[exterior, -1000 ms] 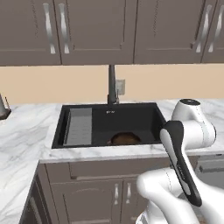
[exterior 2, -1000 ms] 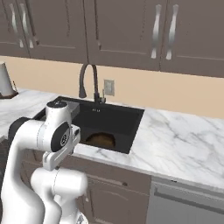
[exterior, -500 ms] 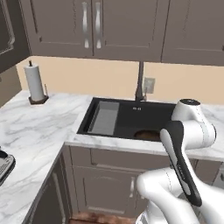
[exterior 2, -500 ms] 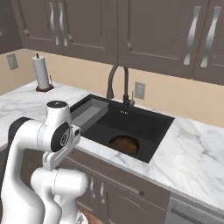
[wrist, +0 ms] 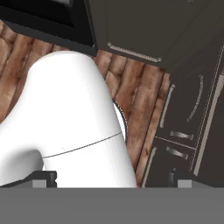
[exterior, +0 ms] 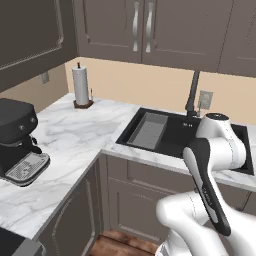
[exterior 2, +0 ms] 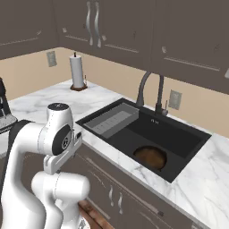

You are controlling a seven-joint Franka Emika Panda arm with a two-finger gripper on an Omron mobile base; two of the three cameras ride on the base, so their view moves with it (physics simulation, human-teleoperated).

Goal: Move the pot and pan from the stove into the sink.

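while inside the sink (exterior 2: 188, 147) — the pan (exterior 2: 150, 157), alone

A glossy white rounded arm (exterior: 215, 145) with dark grey joint bands.

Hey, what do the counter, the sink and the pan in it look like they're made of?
Counter: white with grey veins, so it looks like polished marble. Sink: matte black, with no shine, perhaps composite or coated metal. Pan: round with a brownish inside, possibly seasoned or coated metal; the rendering leaves that open.
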